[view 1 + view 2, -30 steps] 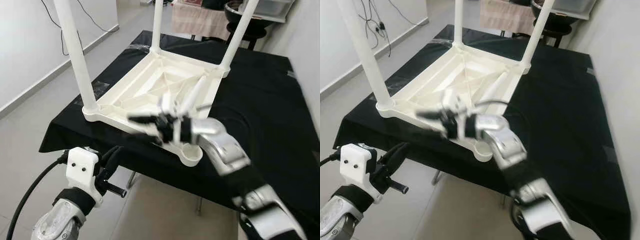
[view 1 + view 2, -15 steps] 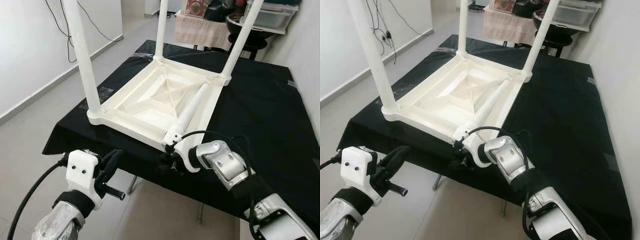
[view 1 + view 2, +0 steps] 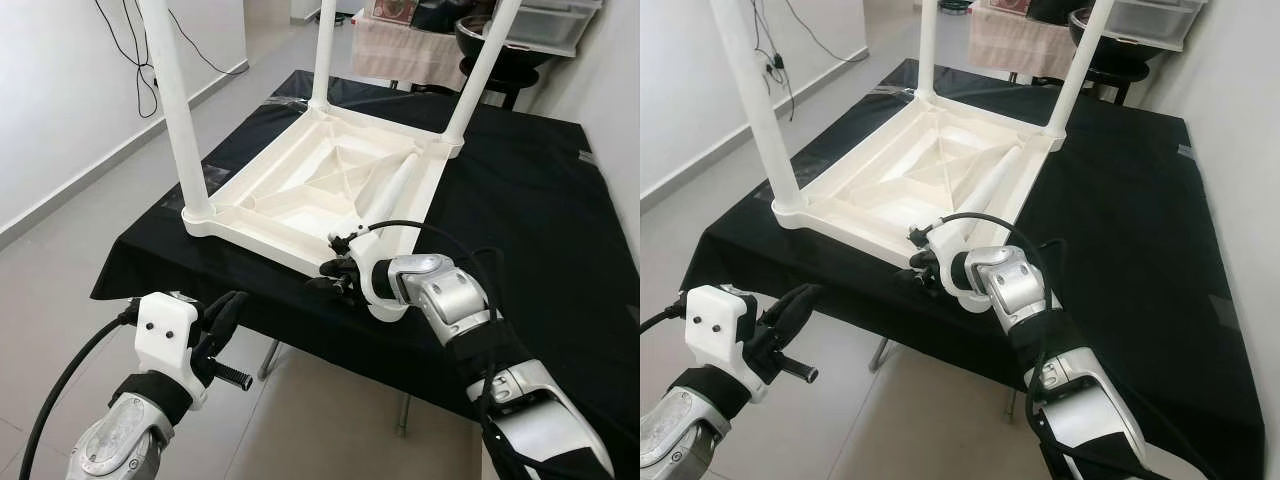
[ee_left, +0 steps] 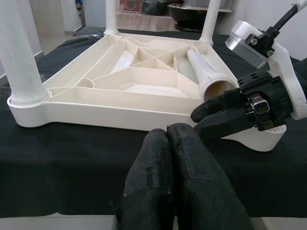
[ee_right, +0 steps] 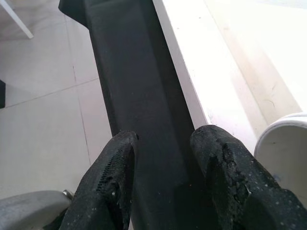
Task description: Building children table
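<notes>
A white children's table top (image 3: 290,195) lies upside down on a black-clothed table (image 3: 520,210). Three white legs (image 3: 172,110) stand upright in its corners. The fourth leg (image 3: 392,188) lies loose inside the frame along its right side, open end (image 4: 218,89) toward me. Beside that end sits the empty near-right corner socket (image 3: 388,306). My right gripper (image 3: 325,278) is open at the frame's front edge, just left of the leg's end, holding nothing; its fingers (image 5: 220,158) straddle the black cloth. My left gripper (image 4: 167,132) is shut and empty, low in front of the table edge.
The black cloth hangs over the table's front edge (image 3: 250,310), with tiled floor (image 3: 60,260) below and to the left. A white wall with cables (image 3: 120,60) runs along the left. Behind stand a cloth-draped stand (image 3: 400,45), a dark bowl (image 3: 490,30) and a plastic box (image 3: 555,20).
My right gripper came down from above the frame to its front edge, then settled by the loose leg's end. The left gripper and loose leg stayed put; the camera shifted slightly.
</notes>
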`<state>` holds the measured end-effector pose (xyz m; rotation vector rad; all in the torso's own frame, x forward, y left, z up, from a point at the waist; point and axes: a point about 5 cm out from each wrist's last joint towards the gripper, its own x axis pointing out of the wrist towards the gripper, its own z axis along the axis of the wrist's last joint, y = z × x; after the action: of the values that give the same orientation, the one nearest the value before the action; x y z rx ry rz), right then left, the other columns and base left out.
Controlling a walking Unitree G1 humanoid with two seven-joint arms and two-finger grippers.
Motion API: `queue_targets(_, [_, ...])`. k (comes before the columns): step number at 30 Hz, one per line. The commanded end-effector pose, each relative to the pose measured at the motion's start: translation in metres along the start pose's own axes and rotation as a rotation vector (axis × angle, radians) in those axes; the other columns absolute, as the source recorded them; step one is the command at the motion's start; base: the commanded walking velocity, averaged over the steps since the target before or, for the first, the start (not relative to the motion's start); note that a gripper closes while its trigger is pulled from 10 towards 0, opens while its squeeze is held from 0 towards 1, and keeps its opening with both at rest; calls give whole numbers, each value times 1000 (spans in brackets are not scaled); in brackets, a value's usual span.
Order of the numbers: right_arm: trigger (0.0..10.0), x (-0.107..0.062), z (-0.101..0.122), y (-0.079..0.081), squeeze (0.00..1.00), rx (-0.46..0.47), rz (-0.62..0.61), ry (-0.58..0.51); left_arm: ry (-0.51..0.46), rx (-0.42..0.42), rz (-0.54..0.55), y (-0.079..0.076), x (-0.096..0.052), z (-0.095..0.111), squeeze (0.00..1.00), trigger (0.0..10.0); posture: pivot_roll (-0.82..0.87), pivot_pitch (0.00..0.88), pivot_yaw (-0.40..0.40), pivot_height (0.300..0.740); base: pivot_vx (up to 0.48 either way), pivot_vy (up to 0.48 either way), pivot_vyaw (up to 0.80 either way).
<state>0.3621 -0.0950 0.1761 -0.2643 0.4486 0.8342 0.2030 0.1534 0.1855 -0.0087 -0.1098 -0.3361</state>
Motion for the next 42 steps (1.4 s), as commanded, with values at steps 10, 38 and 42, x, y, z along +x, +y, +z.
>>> queue_targets(10, [10000, -11, -8, -20, 0, -81, -143, 82, 4, 6, 1, 1, 0, -2, 0, 10000, 75, 96, -78, 740, 0, 0, 0])
queue_targets(38, [10000, -18, 1, -39, 0, -95, -285, 12, 1, 3, 1, 1, 1, -4, 0, 10000, 69, 83, -79, 740, 0, 0, 0])
queue_targets(42, [10000, -30, 19, -2, 0, -208, 60, -218, 1, 2, -2, 1, 0, -5, 0, 10000, 66, 77, -81, 740, 0, 0, 0])
